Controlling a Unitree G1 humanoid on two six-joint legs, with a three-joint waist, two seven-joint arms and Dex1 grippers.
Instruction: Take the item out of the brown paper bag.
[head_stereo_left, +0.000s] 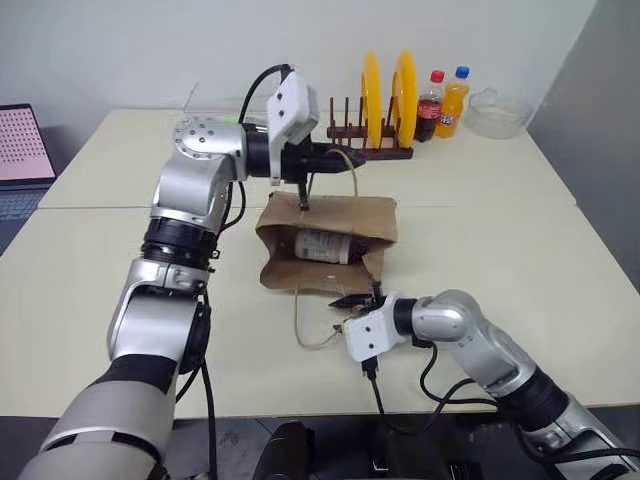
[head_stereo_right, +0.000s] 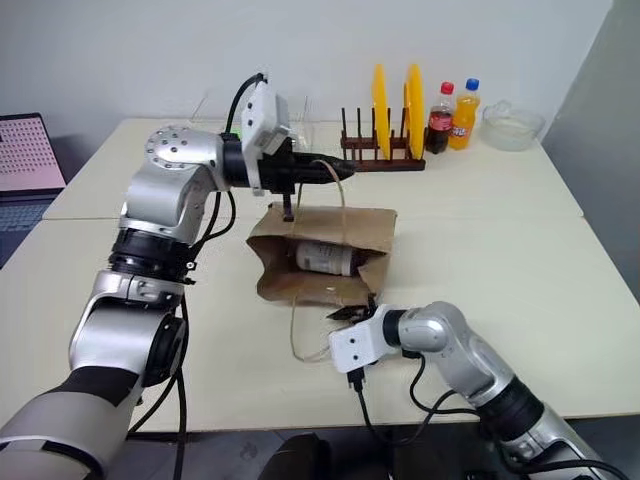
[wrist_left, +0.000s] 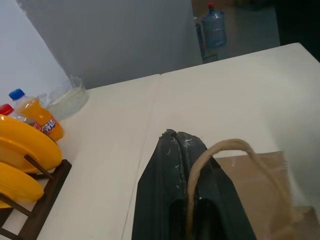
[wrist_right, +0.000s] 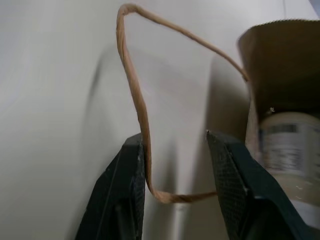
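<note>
The cream table (head_stereo_left: 520, 250) carried everything. In its middle the brown paper bag (head_stereo_left: 350, 218) lay on its side, mouth gaping toward the robot, and the item (head_stereo_left: 322, 245) — a white bottle with a printed label — rested on its side inside, just within the opening. The left gripper (head_stereo_left: 338, 154) hung above the bag's upper edge, its fingers pressed together on the upper handle (wrist_left: 235, 146), the loop pulled taut so that edge was lifted. The lower handle (wrist_right: 134, 95) trailed slack over the tabletop toward the right gripper (head_stereo_left: 352, 300), whose fingers stood spread — the loop passed loose between them and neither pad pinched it. At the far edge a dark wooden rack (head_stereo_left: 372, 150) held two yellow plates (head_stereo_left: 388, 98) upright in its slots; beside it stood a cola bottle (head_stereo_left: 430, 106), an orange soda bottle (head_stereo_left: 454, 101) and a clear bowl (head_stereo_left: 498, 112).
</note>
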